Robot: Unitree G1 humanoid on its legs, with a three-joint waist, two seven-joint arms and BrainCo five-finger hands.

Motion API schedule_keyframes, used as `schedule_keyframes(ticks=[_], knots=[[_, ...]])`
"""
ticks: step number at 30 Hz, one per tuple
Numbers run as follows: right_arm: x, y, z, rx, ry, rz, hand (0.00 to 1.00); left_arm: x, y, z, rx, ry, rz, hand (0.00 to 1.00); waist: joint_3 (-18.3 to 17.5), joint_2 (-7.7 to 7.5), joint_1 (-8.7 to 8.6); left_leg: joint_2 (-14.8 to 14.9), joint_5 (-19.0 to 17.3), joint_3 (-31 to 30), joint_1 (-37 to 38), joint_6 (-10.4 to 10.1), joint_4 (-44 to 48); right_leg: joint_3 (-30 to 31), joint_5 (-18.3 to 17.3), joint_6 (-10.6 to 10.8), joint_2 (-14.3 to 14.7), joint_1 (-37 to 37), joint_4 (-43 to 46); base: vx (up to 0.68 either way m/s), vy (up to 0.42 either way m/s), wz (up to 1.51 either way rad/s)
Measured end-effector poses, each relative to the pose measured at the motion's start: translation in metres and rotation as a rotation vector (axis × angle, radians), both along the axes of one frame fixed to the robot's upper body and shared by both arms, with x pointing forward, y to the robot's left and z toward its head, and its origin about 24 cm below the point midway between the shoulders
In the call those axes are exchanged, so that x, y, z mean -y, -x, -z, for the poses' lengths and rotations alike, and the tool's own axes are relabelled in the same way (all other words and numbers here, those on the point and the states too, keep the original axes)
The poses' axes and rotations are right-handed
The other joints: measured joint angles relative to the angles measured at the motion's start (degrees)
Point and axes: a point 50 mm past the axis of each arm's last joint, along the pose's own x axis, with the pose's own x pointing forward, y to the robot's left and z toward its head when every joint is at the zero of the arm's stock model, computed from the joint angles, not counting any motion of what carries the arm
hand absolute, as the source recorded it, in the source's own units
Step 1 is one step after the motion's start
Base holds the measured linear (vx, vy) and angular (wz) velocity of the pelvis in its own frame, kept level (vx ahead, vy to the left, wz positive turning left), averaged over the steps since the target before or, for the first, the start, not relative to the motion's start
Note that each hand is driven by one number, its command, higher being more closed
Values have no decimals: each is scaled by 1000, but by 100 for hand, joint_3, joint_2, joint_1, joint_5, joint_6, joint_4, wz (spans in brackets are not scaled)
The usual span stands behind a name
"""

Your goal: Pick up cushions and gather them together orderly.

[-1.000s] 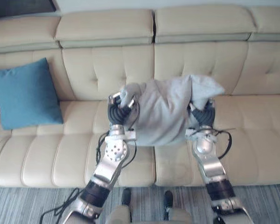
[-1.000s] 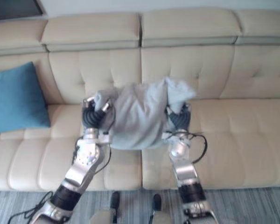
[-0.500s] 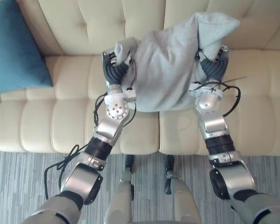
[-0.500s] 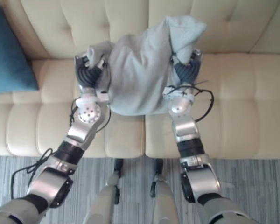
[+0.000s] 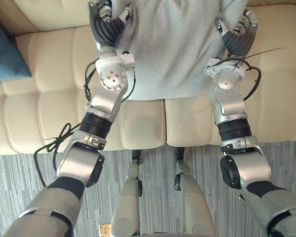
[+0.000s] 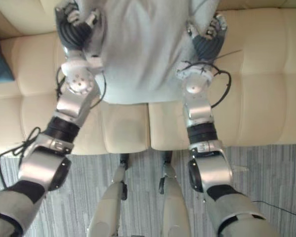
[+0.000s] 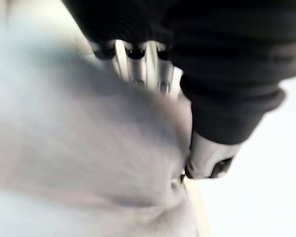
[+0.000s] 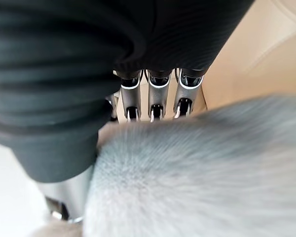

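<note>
Left eye view is looking down on a long cream tufted leather sofa (image 5: 34, 98), its seat running right across the frame. A grey striped carpet (image 5: 19, 182) is lying in front of it.

Next in size is a big, soft, light grey fabric cushion (image 5: 172, 44). It is hanging up between the two arms, spread wide over the middle of the sofa seat. Its lower edge is falling just above the seam between two seat pads, though I cannot tell if it is touching the seat.

Off at the robot's far left, a teal blue cushion (image 5: 2, 59) is peeking in at the frame edge, leaning on the sofa, well apart from the grey one.

Now the hands. The left hand (image 5: 107, 24) is clamping the grey cushion's left side, fingers (image 7: 138, 59) curled into the cloth and thumb pressing from the other face. The right hand (image 5: 239, 34) is doing the same on the right side, its fingers (image 8: 157, 98) tucked behind the fuzzy fabric, with the thumb pinching it from the front.
</note>
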Motion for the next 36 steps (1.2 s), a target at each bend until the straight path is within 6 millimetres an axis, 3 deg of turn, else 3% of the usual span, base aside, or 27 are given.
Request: schedule_keyframes(ticks=[3,7,11,12,14,17,18,19,21,24,30,36], knots=[[22,4,-8,27,3,21,0,-27,1,-4,10,21,-58,0,0,0,2,2,24,4,48,-5,0,-9,1,-2,0,53,5,6,-34,3],[58,13,5,24,-50,64,0,-63,4,13,-33,77,-114,0,-1,-1,12,4,18,23,252,-2,-1,-6,-13,5,-3,253,12,4,-8,0],[82,31,45,-26,-63,75,0,-98,15,61,-130,147,-153,0,-3,-5,7,21,-81,138,438,140,0,20,-33,32,8,392,63,9,-11,-6],[86,38,64,-68,-44,75,0,-102,22,86,-181,161,-150,0,-12,-18,0,21,-95,167,534,160,0,53,-70,50,-8,450,115,0,0,0],[89,50,91,-129,-18,63,0,-102,32,121,-256,192,-133,0,-12,-20,1,6,-138,187,705,219,0,66,-142,70,-29,591,175,0,0,0],[83,77,145,-250,-17,14,0,-89,61,191,-418,274,-86,0,-76,-104,12,-4,-264,231,1043,259,1,78,-277,92,-46,886,247,46,-12,-2],[78,88,168,-311,-28,-4,0,-85,76,219,-500,304,-77,0,-139,-164,14,-3,-321,273,1171,266,2,97,-343,79,-41,994,243,48,-19,-11],[76,95,180,-346,-29,-9,0,-82,84,234,-544,317,-71,0,-219,-186,18,-4,-356,289,1198,280,2,97,-364,92,-37,1017,242,59,-18,-12],[72,125,229,-511,-59,-18,0,-71,117,281,-715,341,-48,0,-500,-276,24,-6,-456,326,1379,300,2,106,-433,112,-22,1200,205,85,-8,-5],[65,164,278,-708,-81,-27,0,-60,153,321,-886,333,-4,0,-793,-309,24,-3,-591,337,1711,317,50,83,-550,119,-33,1569,199,124,-4,1],[47,213,352,-1049,-150,-83,0,-48,205,393,-1264,322,47,0,-1483,-311,17,-12,-892,353,2195,336,292,11,-611,170,-54,2331,-121,91,9,3],[34,255,407,-1345,-239,-125,0,-51,248,436,-1549,287,30,0,-1823,-364,12,-29,-1006,347,2577,349,207,-25,-586,230,-42,2847,-492,34,11,2]])
